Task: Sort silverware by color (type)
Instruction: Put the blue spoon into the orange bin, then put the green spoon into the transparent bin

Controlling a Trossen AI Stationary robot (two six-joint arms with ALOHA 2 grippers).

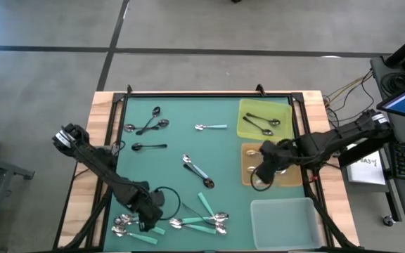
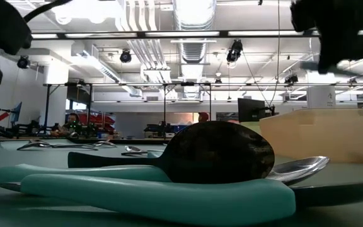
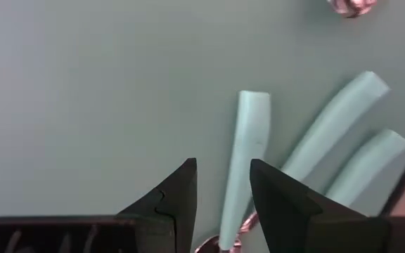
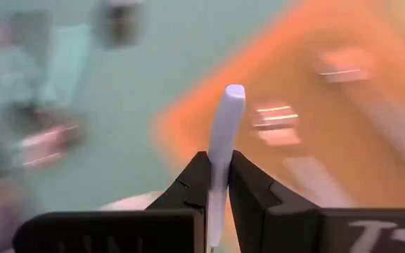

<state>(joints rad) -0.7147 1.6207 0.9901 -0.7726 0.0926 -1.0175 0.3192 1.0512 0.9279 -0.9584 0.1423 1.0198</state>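
Spoons with black, light blue and teal handles lie on the green mat [image 1: 188, 105]. My left gripper [image 1: 148, 211] hovers open over the near pile of teal-handled spoons [image 1: 204, 219]. In the left wrist view one teal handle [image 3: 246, 151] lies on the mat and runs between the open fingers [image 3: 223, 183]. My right gripper [image 1: 266, 167] is above the left part of the orange tray [image 1: 287, 179], shut on a light-blue-handled spoon [image 4: 223, 133]. Two black spoons [image 1: 260, 123] lie in the yellow tray [image 1: 245, 130]. My right gripper pinches the spoon's light blue handle [image 4: 216, 176] between its two fingers. The handle lies along the fingers, and its free end [image 4: 233, 93] sticks out past the fingertips. The spoon is lifted above the orange tray [image 4: 343, 147]; the gripper hides its bowl.
A clear tray [image 1: 287, 223] sits at the near right corner. Black spoons [image 1: 148, 125] lie at the far left of the mat and a teal one [image 1: 211, 127] at far centre. Two spoons [image 1: 197, 171] lie mid-mat. A raised dark frame [image 1: 188, 93] borders the mat.
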